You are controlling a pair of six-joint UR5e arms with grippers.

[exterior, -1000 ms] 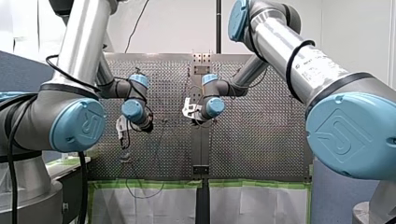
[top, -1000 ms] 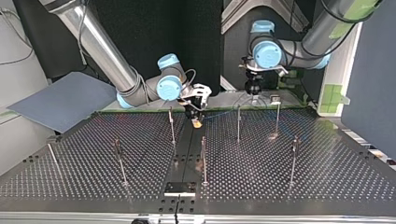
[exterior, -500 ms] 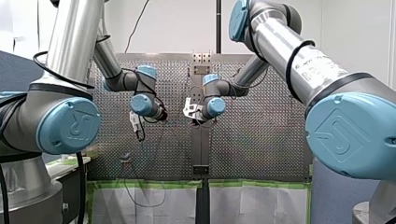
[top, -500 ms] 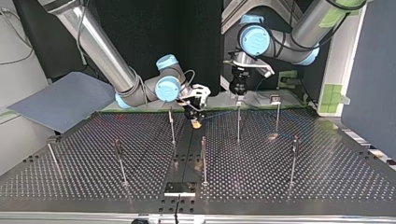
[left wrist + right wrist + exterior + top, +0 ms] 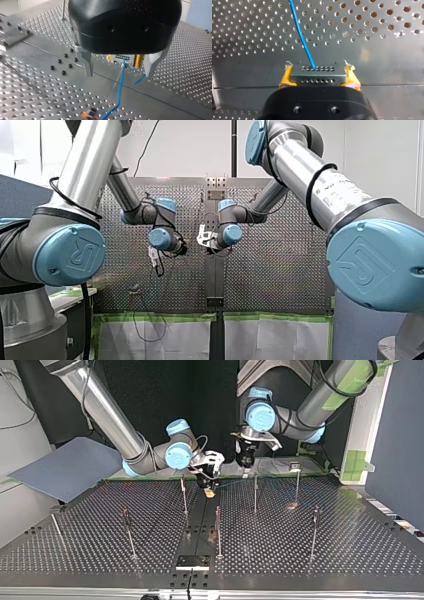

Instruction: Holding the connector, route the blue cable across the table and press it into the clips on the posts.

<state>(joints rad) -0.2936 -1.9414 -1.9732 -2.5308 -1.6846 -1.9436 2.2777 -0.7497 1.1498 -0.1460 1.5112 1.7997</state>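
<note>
Right claw (image 5: 317, 68) clenched on the grey connector (image 5: 315, 76), yellow pads (image 5: 285, 79) at both its ends; blue cable (image 5: 302, 37) running from its face out over the perforated tabletop (image 5: 374, 50). Left claw (image 5: 118, 74) released, metal fingers (image 5: 87, 62) spread, cable passing between them. In the top view, both claws at upper middle of the frame, near the far posts (image 5: 255, 492).

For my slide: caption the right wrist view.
Right gripper clamps the connector, blue cable leading ahead over the table.
</note>
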